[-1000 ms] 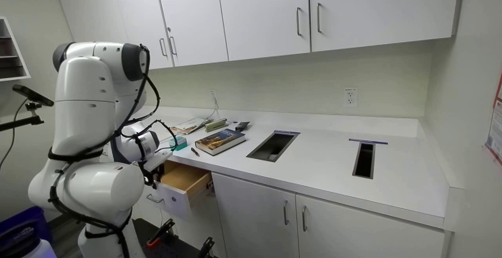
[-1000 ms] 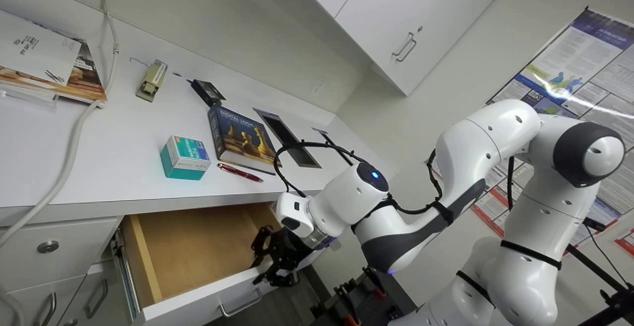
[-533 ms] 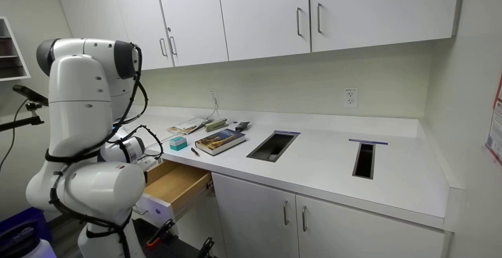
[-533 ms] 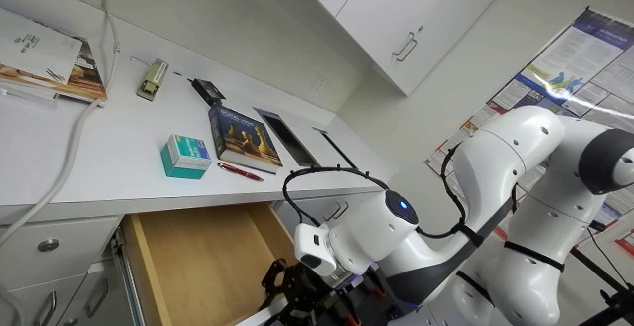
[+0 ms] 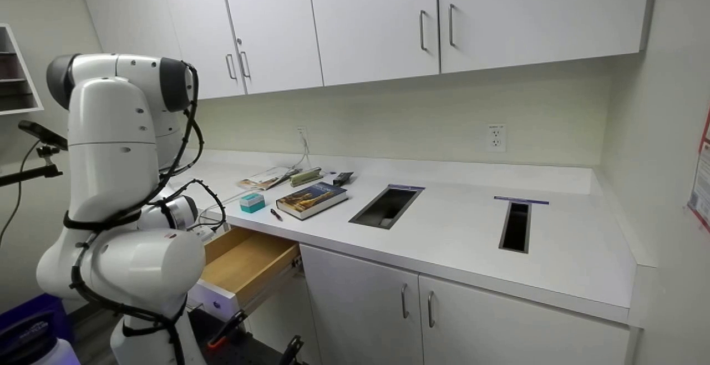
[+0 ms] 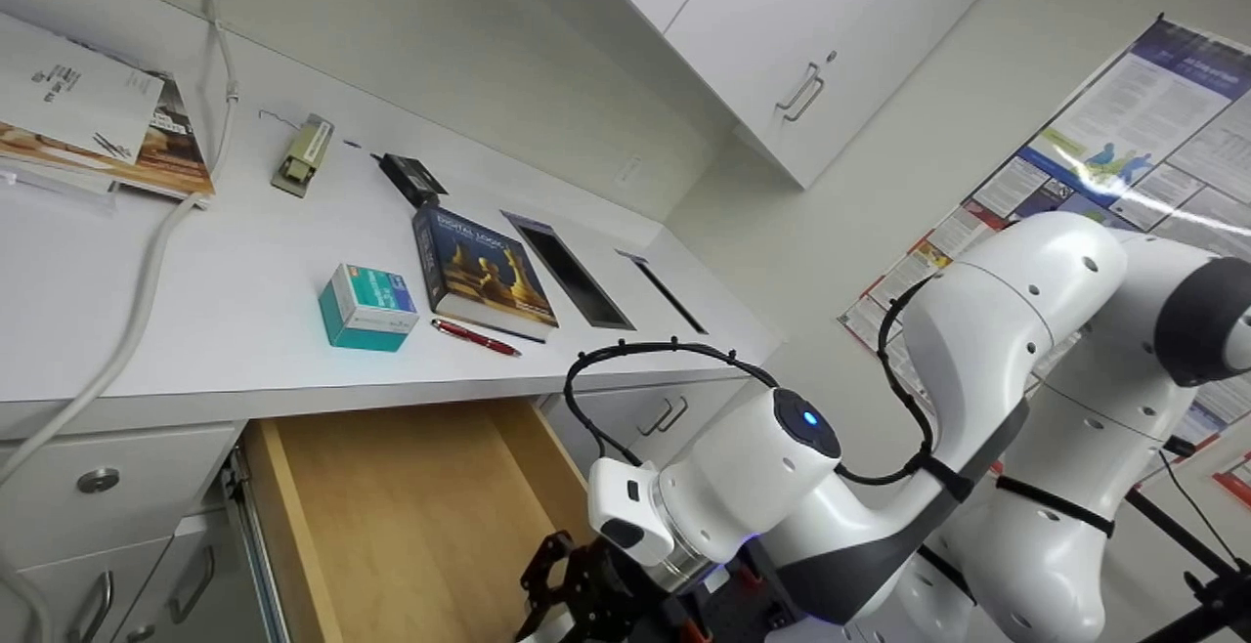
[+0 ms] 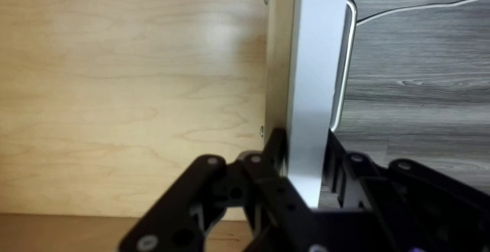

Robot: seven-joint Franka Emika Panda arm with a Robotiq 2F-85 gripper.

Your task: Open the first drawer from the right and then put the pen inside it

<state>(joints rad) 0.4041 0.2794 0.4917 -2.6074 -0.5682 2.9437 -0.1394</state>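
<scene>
Releasing the drawer's near panel (image 7: 316,64) from the gripper (image 7: 305,144), presumably done pulling, far from the pen (image 6: 476,338).

The black, two-fingered gripper (image 7: 305,146) points downward, its fingers (image 7: 276,144) loosening around what lies between; above it sit the white, rounded wrist (image 6: 743,462) and, higher, the bent elbow (image 5: 122,67) of the white, jointed arm (image 6: 977,379).
</scene>
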